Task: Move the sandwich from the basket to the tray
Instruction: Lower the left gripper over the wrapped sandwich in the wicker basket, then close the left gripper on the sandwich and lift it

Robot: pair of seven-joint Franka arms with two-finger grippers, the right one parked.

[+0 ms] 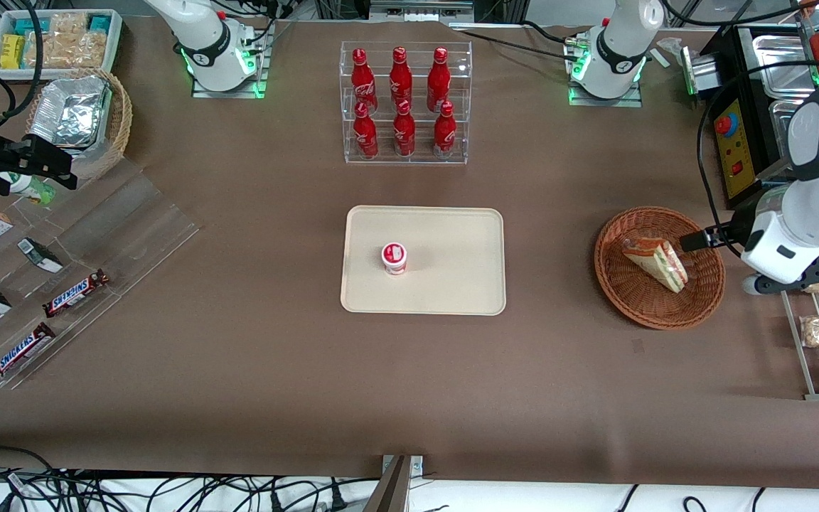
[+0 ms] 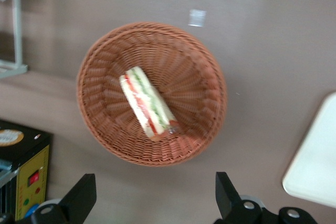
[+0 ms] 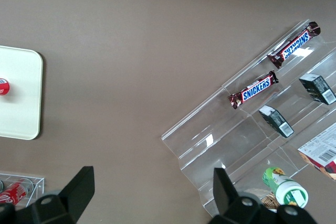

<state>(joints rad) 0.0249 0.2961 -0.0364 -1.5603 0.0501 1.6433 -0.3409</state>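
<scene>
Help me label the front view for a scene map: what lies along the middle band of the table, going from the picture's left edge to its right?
Snickers bars → tray carrying a small red-and-white cup → basket holding the sandwich → gripper, above the basket's rim at the working arm's end.

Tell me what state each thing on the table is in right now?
Sandwich: lying in the basket, untouched.
Basket: upright, holding only the sandwich.
Tray: flat, one small cup on it.
Cup: upright, lid on.
Bottles: upright in their rack.
Gripper: open, hovering beside the basket.
</scene>
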